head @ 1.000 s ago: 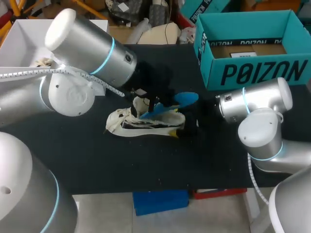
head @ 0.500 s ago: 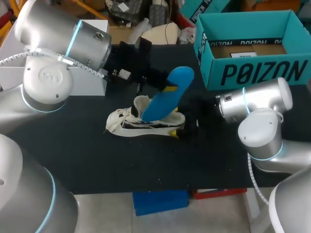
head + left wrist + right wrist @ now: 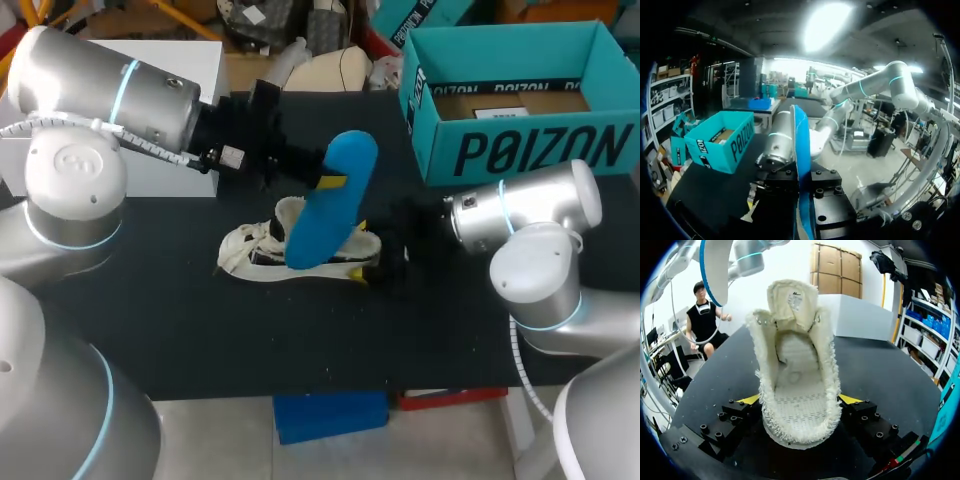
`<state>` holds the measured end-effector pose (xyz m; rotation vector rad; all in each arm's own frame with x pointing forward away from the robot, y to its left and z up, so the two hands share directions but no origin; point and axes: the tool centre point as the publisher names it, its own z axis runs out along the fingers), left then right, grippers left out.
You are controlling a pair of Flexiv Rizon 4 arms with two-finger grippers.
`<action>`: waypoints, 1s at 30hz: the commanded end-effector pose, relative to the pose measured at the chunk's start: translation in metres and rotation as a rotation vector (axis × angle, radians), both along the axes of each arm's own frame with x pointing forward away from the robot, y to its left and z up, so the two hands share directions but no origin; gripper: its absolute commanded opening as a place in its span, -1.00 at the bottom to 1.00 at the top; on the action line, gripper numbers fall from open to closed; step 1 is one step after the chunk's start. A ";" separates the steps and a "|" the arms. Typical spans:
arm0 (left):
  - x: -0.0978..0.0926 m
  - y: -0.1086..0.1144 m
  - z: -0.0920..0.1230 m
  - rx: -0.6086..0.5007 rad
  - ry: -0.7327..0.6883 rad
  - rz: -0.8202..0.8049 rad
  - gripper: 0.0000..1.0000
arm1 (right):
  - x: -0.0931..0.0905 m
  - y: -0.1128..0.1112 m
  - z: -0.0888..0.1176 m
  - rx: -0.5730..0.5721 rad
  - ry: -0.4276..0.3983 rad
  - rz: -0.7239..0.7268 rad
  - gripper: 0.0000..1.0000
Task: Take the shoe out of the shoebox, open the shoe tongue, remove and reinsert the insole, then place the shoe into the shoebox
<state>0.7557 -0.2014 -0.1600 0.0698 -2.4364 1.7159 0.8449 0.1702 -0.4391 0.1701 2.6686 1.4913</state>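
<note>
Left jaws tight on insole (image 3: 325, 200), right jaws on shoe (image 3: 797, 382).

The shoe (image 3: 799, 385) is rough cream cloth with frayed, fuzzy edges and a perforated footbed. The insole (image 3: 330, 200) looks smooth, matt and blue, like foam. The shoebox (image 3: 520, 150) is matt teal cardboard. The bench (image 3: 200, 320) is dull black. The left arm (image 3: 110, 90) and right arm (image 3: 540, 215) have smooth, satin silver shells.

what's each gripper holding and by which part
Left gripper: the blue insole, pinched near its raised end. Right gripper: the shoe, clamped at both sides of its heel.
</note>
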 end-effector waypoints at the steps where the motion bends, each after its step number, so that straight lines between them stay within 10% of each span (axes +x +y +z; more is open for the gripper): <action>1: -0.014 0.031 0.016 -0.184 0.125 0.080 -1.00 | 0.001 0.001 -0.003 -0.001 0.001 -0.001 -1.00; 30: -0.088 0.035 0.168 -0.350 0.244 -0.036 -1.00 | 0.001 0.001 -0.003 -0.001 0.001 -0.001 -1.00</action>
